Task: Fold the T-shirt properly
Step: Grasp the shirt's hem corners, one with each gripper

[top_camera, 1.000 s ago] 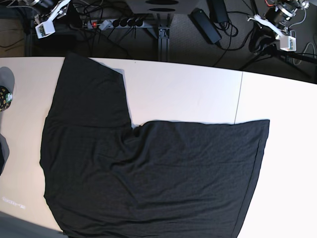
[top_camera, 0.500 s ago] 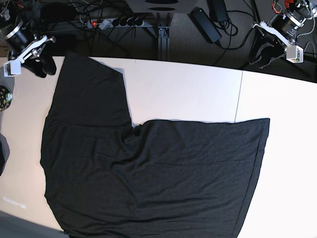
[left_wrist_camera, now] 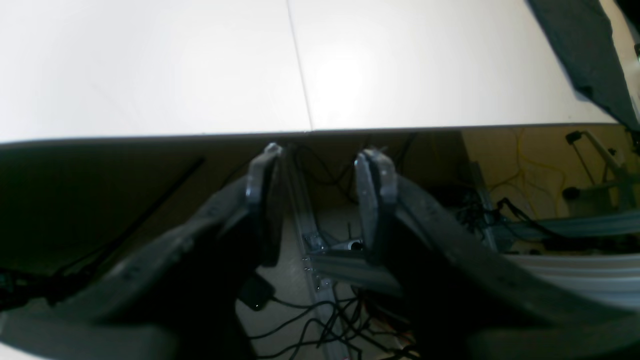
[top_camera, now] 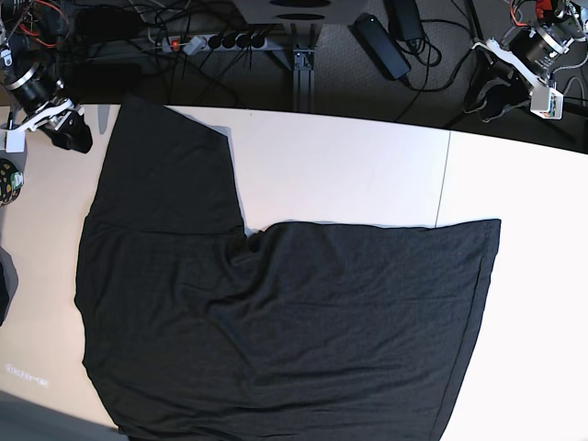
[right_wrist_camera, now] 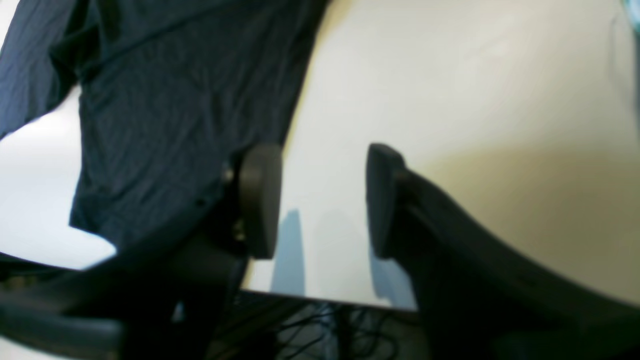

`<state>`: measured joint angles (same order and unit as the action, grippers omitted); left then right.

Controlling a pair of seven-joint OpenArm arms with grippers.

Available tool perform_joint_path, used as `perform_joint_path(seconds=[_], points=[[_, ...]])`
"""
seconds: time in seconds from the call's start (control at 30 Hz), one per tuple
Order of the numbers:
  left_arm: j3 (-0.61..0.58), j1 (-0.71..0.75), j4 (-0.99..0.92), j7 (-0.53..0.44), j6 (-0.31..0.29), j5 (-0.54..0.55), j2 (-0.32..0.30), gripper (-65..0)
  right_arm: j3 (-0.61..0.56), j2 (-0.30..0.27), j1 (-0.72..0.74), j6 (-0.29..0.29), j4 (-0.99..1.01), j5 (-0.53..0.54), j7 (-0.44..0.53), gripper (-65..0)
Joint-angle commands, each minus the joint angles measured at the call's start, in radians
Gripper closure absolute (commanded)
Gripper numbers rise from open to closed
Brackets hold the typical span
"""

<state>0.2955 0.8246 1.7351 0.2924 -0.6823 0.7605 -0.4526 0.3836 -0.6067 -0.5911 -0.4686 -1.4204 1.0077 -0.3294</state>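
The black T-shirt (top_camera: pixel 276 312) lies flat across the white desk (top_camera: pixel 349 165), while the right pincer (right_wrist_camera: pixel 320 200) by its far left sleeve and the left pincer (left_wrist_camera: pixel 320 200) beyond the far right edge both gape empty.

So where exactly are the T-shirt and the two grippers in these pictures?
T-shirt (top_camera: pixel 294 322), base view, middle of the black cloth.
Right gripper (right_wrist_camera: pixel 320 200), right wrist view, gap between its open fingertips.
Left gripper (left_wrist_camera: pixel 320 200), left wrist view, gap between its open fingertips.
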Motion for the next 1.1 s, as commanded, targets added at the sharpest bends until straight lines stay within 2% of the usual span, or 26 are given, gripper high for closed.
perform_joint_path(seconds=[0.0,0.13,0.3,0.47,0.7,0.73,0.83,0.9,0.97,1.07], points=[[0.007,0.010,0.014,-0.014,-0.016,0.014,-0.016,-27.5,-0.012,-0.019,0.008,-0.011,0.000,0.021,0.013,-28.0],[0.007,0.010,0.014,-0.013,-0.016,0.014,-0.016,-27.5,-0.118,-0.010,0.055,-0.011,0.036,0.022,0.010,-28.0],[0.008,0.010,0.014,0.009,-0.016,0.019,-0.016,-27.5,-0.217,0.042,0.121,-0.010,0.073,0.021,-0.005,-28.0],[0.008,0.010,0.014,0.057,-0.016,0.077,-0.022,-27.5,-0.277,0.082,0.139,-0.011,0.086,0.021,-0.009,-28.0],[0.008,0.010,0.014,0.072,-0.016,0.120,-0.075,-27.5,-0.305,0.103,0.138,-0.011,0.080,0.025,-0.019,-27.6],[0.008,0.009,0.014,0.071,-0.016,0.123,-0.083,-27.5,-0.305,0.103,0.134,-0.011,0.074,0.019,-0.019,-25.7],[0.014,0.009,0.014,0.063,-0.016,0.147,-0.100,-27.5,-0.304,0.103,0.122,-0.010,0.061,-0.005,-0.014,-10.4],[0.019,0.010,0.014,0.028,-0.016,0.148,-0.111,-27.5,-0.304,0.103,0.117,-0.011,0.052,-0.012,-0.014,-3.6],[0.024,0.010,0.014,-0.053,-0.016,0.137,-0.113,-27.5,-0.304,0.103,0.117,-0.010,0.045,-0.063,-0.011,-0.9],[0.037,0.006,0.015,-0.086,-0.016,0.080,-0.113,-27.5,-0.304,0.103,0.117,-0.011,0.032,-0.087,-0.011,0.0]])
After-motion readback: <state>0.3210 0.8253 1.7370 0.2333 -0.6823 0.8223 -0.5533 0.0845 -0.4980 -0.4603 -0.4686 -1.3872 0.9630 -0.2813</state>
